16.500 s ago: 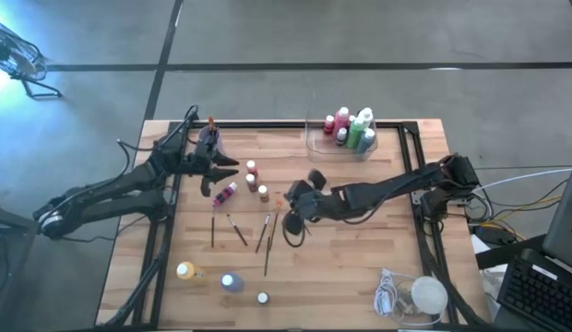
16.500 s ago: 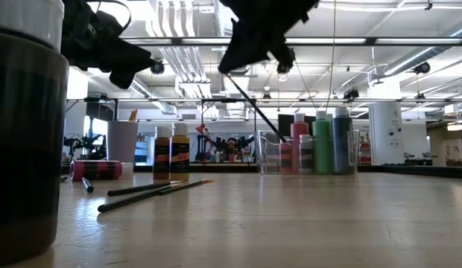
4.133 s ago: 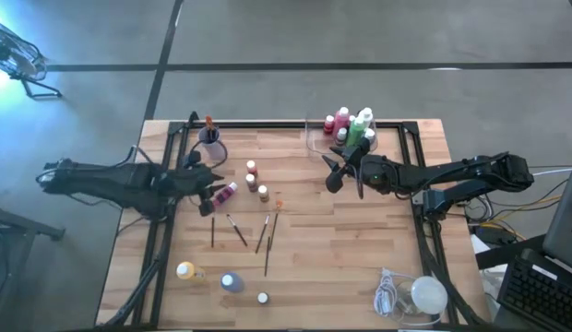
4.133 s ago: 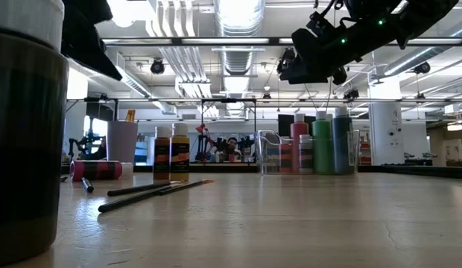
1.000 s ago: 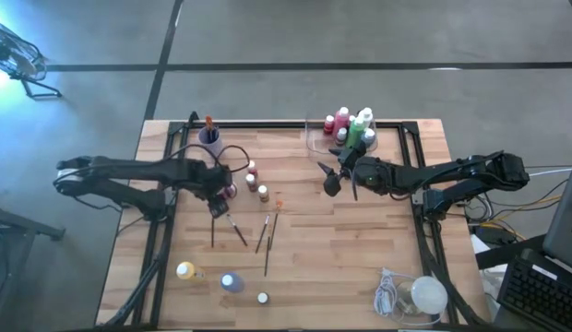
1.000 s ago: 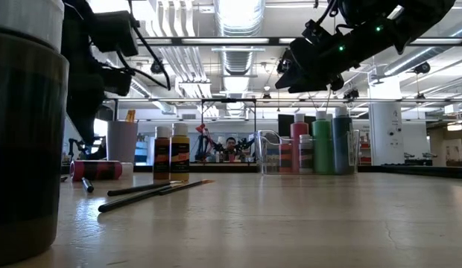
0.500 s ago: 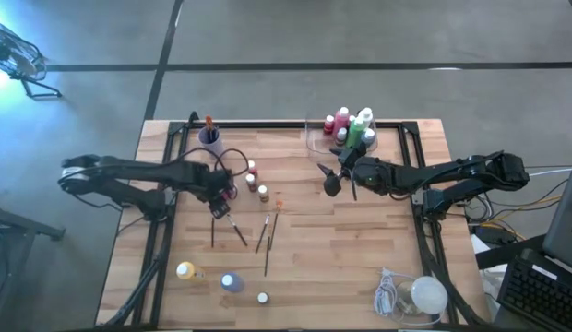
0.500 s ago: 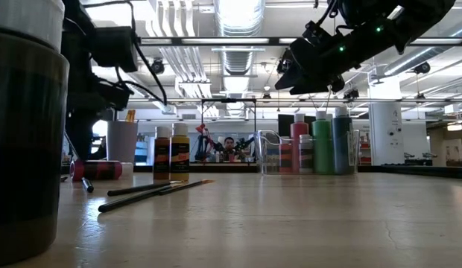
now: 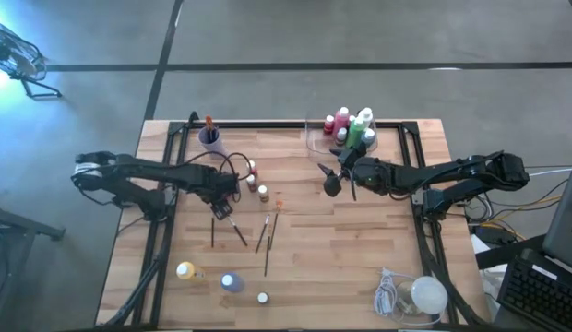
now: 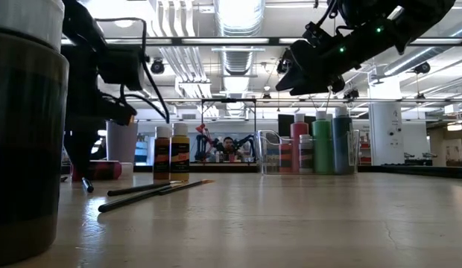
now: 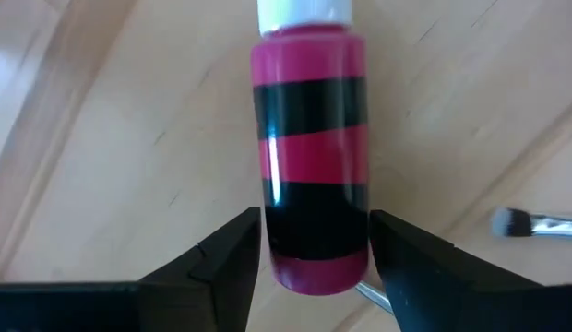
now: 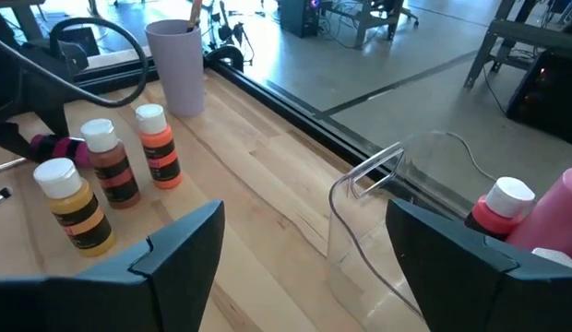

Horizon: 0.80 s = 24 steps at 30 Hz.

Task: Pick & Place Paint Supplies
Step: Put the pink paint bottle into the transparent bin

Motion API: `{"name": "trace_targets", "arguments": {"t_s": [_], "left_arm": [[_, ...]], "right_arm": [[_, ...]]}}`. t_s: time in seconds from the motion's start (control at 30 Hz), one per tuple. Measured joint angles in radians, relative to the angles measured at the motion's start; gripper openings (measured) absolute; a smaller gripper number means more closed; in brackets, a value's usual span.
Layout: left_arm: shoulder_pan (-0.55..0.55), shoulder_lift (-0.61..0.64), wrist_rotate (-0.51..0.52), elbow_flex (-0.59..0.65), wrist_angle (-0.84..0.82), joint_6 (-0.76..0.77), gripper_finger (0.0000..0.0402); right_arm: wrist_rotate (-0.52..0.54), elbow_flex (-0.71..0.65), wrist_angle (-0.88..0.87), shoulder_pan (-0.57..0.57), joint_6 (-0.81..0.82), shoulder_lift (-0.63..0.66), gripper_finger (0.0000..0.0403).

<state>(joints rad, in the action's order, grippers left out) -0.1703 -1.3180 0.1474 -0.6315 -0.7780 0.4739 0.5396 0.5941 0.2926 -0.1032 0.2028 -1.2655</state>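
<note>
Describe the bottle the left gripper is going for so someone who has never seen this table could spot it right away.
Look at the left half of the wooden table, just left of three small upright bottles. There the left gripper straddles a pink bottle with black label bands and a white cap. It is the only bottle lying on its side; its neighbours all stand upright.

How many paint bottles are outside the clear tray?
7. Mid-table: orange bottle, brown bottle, mustard bottle; pink bottle lying between fingers of the left end effector; front edge: yellow bottle, blue bottle, dark brown bottle. None seems hidden.
</note>
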Motion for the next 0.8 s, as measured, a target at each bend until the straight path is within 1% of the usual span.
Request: {"name": "trace_targets", "arguments": {"t_s": [0.17,0.4,0.63,0.8], "left_arm": [[0.000,-0.047,-0.001,-0.001,0.004,-0.020,0.0190],[0.000,-0.050,0.001,-0.002,0.015,-0.055,0.0139],[0.000,-0.008,0.020,0.002,0.010,-0.079,0.0134],[0.000,0.077,0.098,0.002,-0.064,-0.077,0.0133]], "right_arm": [[0.000,0.000,-0.001,0.000,0.000,0.000,0.0276],[0.000,0.000,-0.001,0.000,0.000,0.000,0.0258],[0.000,0.000,-0.001,0.000,0.000,0.000,0.0244],[0.000,0.000,-0.001,0.000,0.000,0.000,0.0237]]}}
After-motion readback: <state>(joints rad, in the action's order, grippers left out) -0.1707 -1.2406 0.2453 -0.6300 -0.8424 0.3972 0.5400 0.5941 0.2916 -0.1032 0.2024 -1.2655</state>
